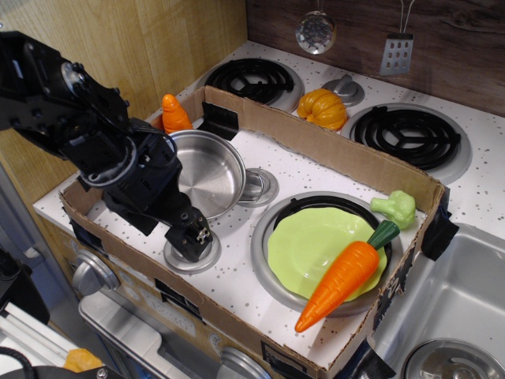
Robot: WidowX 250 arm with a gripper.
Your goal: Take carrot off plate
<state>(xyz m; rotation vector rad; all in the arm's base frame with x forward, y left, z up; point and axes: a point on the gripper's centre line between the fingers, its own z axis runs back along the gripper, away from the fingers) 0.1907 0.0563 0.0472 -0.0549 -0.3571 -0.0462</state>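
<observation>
Observation.image view: a cardboard wall [347, 154] rings the stove. Just in front of the pot [207, 172] hangs the gripper [192, 235]; whether it is parted cannot be told, nothing held. The carrot [343, 275] lies across the plate's right rim, broccoli [397, 207] beside its stem.

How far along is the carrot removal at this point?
Nothing looks done: the carrot lies across the plate, tip hanging over the rim. Nothing in hand: the gripper is apart from it, low by the pot; whether its jaws are open is unclear. Reaching, grasping and lifting off all remain.
</observation>
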